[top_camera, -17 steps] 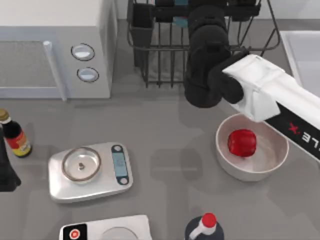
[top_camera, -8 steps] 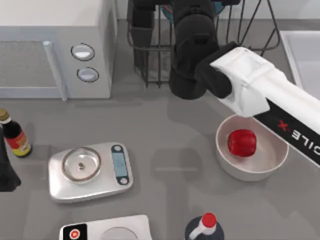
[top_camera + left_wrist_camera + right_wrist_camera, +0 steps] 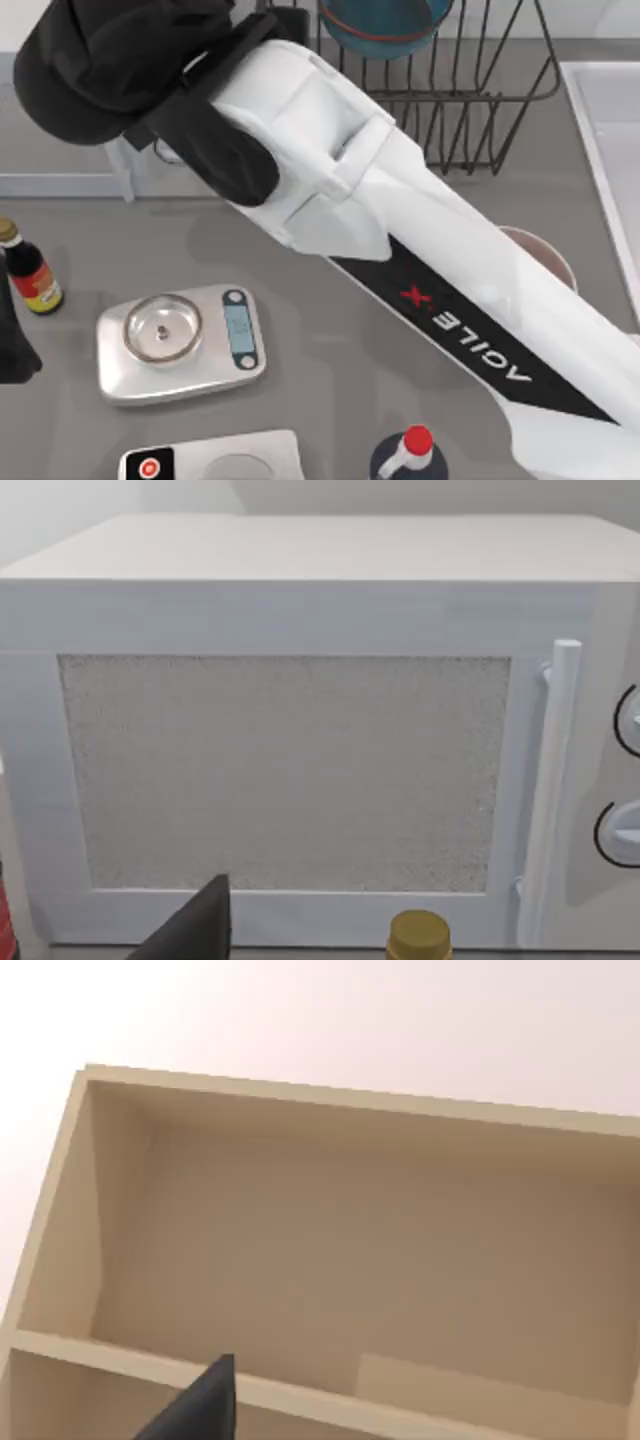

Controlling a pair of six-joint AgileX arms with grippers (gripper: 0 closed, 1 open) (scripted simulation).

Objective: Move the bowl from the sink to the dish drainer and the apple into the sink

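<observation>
The teal-blue bowl (image 3: 385, 25) with its reddish rim line rests among the bars of the dark wire dish drainer (image 3: 480, 90) at the top. A strip of the pale sink (image 3: 612, 110) runs along the right edge. The apple is hidden behind my right arm (image 3: 420, 280). That arm crosses the top view diagonally from lower right to upper left, and its black wrist (image 3: 110, 60) is raised high over the microwave. The right wrist view faces a beige shelf unit (image 3: 350, 1240). My left arm (image 3: 12, 340) stays parked at the left edge.
A sliver of the white bowl (image 3: 548, 258) shows beside my right arm. A white microwave (image 3: 300, 730) stands at the back left. In front of it are a dark sauce bottle (image 3: 30, 275), a kitchen scale (image 3: 180, 342), a white device (image 3: 215, 462) and a red-capped bottle (image 3: 410, 448).
My right arm has risen from the dish drainer and swung left toward the camera, now covering the white bowl and the apple. The teal bowl now shows in the drainer.
</observation>
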